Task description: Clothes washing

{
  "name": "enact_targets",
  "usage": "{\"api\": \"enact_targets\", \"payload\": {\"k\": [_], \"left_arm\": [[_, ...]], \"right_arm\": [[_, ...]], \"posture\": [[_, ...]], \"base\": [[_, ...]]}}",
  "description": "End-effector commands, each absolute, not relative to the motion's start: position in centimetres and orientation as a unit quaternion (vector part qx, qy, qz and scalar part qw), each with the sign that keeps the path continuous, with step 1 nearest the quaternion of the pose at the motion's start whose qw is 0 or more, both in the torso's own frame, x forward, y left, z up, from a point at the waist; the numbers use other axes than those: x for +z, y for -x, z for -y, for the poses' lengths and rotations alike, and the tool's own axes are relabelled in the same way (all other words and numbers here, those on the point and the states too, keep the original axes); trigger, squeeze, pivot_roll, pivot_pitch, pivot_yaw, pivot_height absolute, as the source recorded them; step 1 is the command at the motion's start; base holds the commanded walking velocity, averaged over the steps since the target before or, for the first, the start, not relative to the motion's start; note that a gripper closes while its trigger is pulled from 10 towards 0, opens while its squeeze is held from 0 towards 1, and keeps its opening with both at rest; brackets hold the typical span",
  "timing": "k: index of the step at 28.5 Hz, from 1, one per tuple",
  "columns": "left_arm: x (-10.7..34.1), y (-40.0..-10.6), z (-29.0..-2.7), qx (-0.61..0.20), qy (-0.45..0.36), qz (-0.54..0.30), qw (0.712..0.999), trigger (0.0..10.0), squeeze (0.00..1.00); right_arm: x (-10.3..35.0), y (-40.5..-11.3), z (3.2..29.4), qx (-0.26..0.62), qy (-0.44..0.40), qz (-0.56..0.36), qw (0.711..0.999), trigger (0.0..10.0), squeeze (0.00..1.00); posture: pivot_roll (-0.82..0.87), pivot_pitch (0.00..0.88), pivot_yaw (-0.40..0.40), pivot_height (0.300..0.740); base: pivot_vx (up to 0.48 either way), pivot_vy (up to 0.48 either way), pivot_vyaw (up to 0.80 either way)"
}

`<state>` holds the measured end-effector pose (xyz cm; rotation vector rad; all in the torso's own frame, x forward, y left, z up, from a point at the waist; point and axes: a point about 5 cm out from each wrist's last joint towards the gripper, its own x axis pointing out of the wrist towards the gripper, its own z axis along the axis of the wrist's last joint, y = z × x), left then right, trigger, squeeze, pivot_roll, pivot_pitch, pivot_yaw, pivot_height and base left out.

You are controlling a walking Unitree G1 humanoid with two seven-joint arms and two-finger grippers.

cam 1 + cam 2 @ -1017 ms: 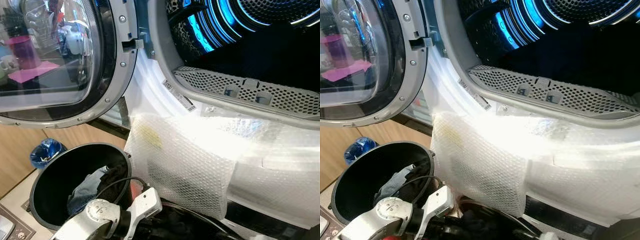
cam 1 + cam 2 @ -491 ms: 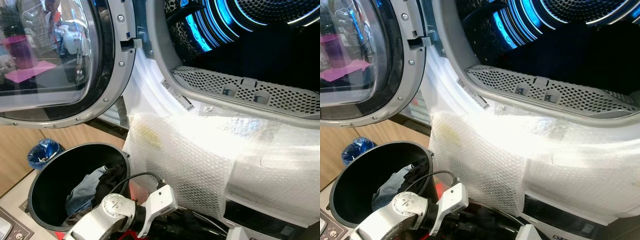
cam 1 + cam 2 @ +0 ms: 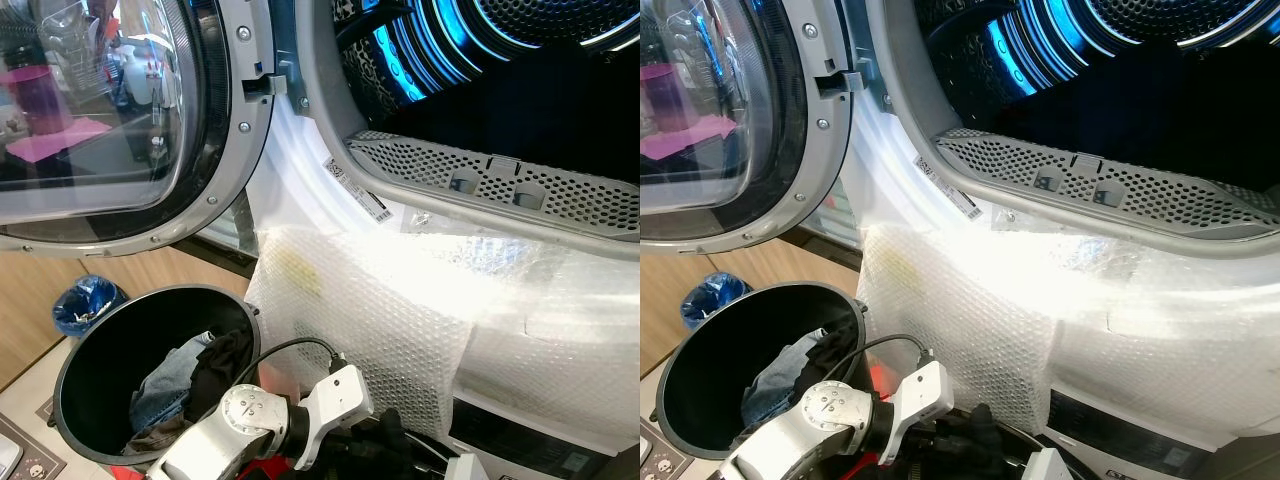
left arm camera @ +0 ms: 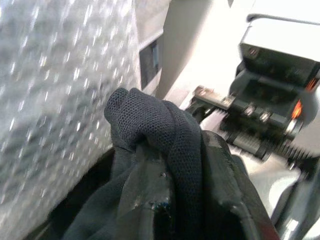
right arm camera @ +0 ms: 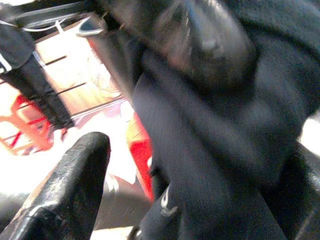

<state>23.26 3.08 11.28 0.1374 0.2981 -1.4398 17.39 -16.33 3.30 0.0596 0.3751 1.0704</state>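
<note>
Black cloth (image 4: 165,145) is bunched up low in front of the washer, just under the bubble wrap (image 3: 380,320). Your left gripper (image 4: 170,200) has its jaws closed tight on that cloth. Your right gripper (image 5: 165,125) has its jaws open, with dark cloth lying against one finger (image 5: 70,185). Beside your left arm stands the black bin (image 3: 90,330) with more clothes (image 3: 175,385) inside. Above is the open washer drum (image 3: 520,90), and its door (image 3: 120,120) is swung wide.
</note>
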Motion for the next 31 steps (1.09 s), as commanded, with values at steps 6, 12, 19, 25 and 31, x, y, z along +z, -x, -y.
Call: {"api": "enact_targets", "payload": {"k": [6, 12, 19, 25, 31], "left_arm": [[12.8, -23.5, -1.6, -0.66, -0.058, -0.09, 0.744, 0.0, 0.0], [13.5, -23.6, -1.1, -0.651, -0.049, -0.071, 0.754, 0.0, 0.0], [14.2, -24.4, -1.1, -0.626, -0.036, -0.053, 0.777, 0.0, 0.0], [14.1, -24.5, -1.2, -0.623, -0.035, -0.051, 0.78, 0.0, 0.0], [14.4, -24.8, -1.1, -0.621, -0.036, -0.045, 0.782, 0.0, 0.0]], "right_arm": [[2.1, -19.0, 15.7, 0.431, -0.001, -0.191, 0.882, 10.0, 0.0], [2.4, -18.3, 14.8, 0.429, -0.073, -0.184, 0.881, 10.0, 0.0], [1.3, -17.7, 15.2, 0.398, -0.083, -0.203, 0.891, 10.0, 0.0], [0.1, -17.1, 16.1, 0.372, -0.079, -0.228, 0.896, 10.0, 0.0], [-1.1, -16.6, 16.6, 0.343, -0.094, -0.245, 0.902, 10.0, 0.0]], "posture": [[-0.14, 0.063, 0.038, 0.74], [-0.15, 0.068, 0.044, 0.74], [-0.15, 0.051, 0.042, 0.74], [-0.15, 0.036, 0.045, 0.74], [-0.15, 0.006, 0.045, 0.74]], "base": [[0.0, 0.0, 0.0], [0.0, 0.0, 0.0], [0.0, 0.0, 0.0], [0.0, 0.0, 0.0], [0.0, 0.0, 0.0]]}}
